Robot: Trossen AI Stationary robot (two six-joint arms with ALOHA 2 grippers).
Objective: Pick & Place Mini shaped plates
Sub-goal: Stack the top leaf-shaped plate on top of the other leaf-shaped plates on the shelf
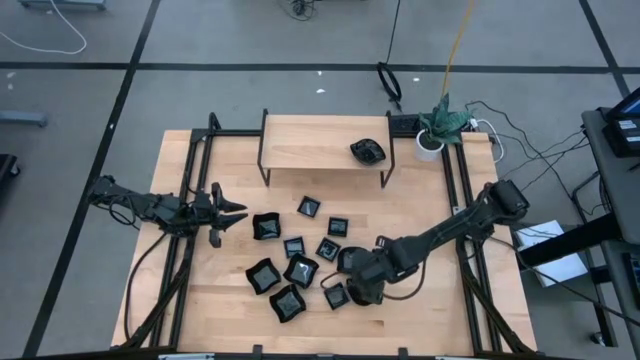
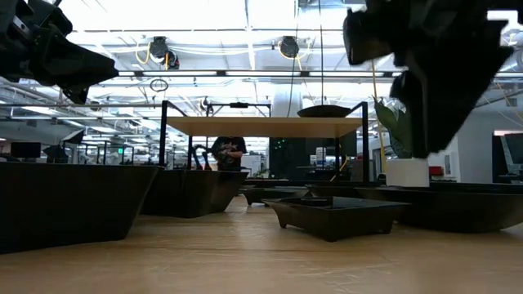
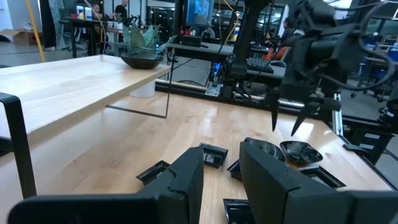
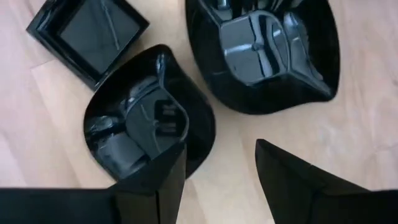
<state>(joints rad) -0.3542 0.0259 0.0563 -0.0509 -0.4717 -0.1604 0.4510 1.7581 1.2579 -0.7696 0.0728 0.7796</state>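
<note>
Several glossy black mini plates (image 1: 300,270), square and roundish, lie on their bases in the middle of the wooden table. One roundish plate (image 1: 368,151) sits on the raised shelf (image 1: 310,145); it also shows in the low view (image 2: 324,111). My right gripper (image 4: 217,180) is open and points down above two roundish plates (image 4: 149,124) (image 4: 267,56), with a square plate (image 4: 87,31) beside them. In the low view it (image 2: 433,73) hangs well above the table. My left gripper (image 1: 232,210) is open and empty at the left of the plates.
The shelf stands on thin black legs (image 1: 264,160) at the table's far side. A white pot with a green plant (image 1: 432,140) stands at the far right corner. Black frame rails (image 1: 190,170) run along both table sides. Bare wood shows along the near edge.
</note>
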